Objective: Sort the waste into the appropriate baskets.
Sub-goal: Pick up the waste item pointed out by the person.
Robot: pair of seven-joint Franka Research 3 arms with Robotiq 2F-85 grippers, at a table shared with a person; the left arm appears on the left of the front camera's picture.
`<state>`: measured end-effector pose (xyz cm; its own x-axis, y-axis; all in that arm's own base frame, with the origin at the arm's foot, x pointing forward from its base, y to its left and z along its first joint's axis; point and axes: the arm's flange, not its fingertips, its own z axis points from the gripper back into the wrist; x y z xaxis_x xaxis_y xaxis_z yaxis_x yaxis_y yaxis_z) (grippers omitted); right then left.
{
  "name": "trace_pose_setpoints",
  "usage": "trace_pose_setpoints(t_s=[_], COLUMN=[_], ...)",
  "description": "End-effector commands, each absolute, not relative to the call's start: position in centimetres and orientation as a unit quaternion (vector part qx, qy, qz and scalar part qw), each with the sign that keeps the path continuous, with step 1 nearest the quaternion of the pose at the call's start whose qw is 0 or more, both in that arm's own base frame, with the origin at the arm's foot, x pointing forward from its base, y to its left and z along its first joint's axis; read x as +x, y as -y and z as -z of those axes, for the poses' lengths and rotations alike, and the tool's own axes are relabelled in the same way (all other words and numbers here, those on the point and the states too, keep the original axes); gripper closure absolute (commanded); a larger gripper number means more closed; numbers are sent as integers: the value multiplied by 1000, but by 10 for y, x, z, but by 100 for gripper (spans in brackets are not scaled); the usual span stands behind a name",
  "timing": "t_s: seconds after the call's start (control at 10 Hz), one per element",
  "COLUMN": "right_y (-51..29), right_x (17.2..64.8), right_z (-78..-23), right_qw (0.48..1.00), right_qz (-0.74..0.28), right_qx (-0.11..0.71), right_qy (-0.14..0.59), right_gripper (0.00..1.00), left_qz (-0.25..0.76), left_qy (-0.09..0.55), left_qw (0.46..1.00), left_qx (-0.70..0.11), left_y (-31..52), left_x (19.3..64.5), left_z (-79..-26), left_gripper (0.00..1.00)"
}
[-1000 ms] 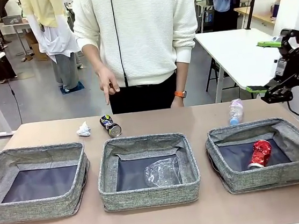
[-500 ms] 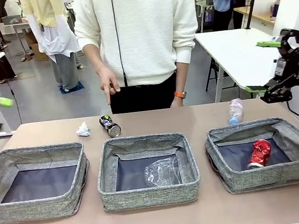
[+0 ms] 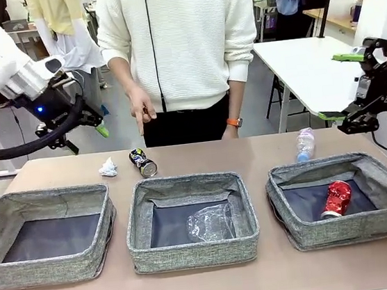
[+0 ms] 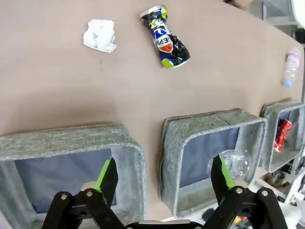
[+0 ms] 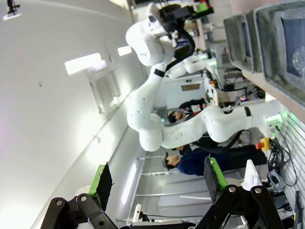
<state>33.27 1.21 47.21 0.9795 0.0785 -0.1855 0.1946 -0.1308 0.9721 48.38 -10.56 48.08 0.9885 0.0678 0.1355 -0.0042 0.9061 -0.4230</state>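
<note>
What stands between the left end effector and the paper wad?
Nothing visible does. The open left end effector hangs above the table; the wad lies in the open on it, apart from the dark can.

"What stands past the right hand (image 3: 341,86)?"

"A white table (image 3: 304,69) on thin legs, just behind it. Farther back is a desk with a wooden top (image 3: 330,21)."

"And around the left hand (image 3: 84,138)?"

"Smooth grey floor (image 3: 121,133) behind it. The brown surface (image 3: 209,283) lies below both hands."

"How is the place lit?"

"Ahead of the right hand are bright oblong light panels (image 5: 86,63), set in a plain pale expanse. Whether that is wall or ceiling I cannot tell."
</note>
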Motion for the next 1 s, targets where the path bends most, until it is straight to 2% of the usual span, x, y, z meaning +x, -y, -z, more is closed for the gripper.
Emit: trace_pose_setpoints(t_s=[0.0, 0.1, 0.2, 0.3, 0.5, 0.8, 0.9], right_y=[-12, -12, -12, -12, -12, -12, -12], right_x=[332, 332, 332, 332, 332, 332, 332], right_z=[-476, -476, -476, -476, -476, -476, -476], right_qw=[648, 648, 648, 648, 648, 648, 648], right_qz=[43, 43, 43, 43, 43, 43, 43], right_qx=[755, 755, 755, 755, 755, 755, 755], right_qy=[-89, -89, -89, -89, -89, -89, -89], right_gripper=[0, 0, 0, 0, 0, 0, 0], left_qz=[-13, -13, -17, -52, -84, -137, -156], left_qy=[73, 73, 73, 81, 38, -6, -1], left_qw=[974, 974, 973, 976, 982, 985, 982], left_qx=[-212, -212, -219, -195, -166, -108, -103], left_y=[97, 97, 104, 133, 196, 228, 232], left_x=[459, 459, 479, 489, 526, 569, 579], left_z=[-495, -495, -485, -483, -469, -416, -396], left_gripper=[0, 0, 0, 0, 0, 0, 0])
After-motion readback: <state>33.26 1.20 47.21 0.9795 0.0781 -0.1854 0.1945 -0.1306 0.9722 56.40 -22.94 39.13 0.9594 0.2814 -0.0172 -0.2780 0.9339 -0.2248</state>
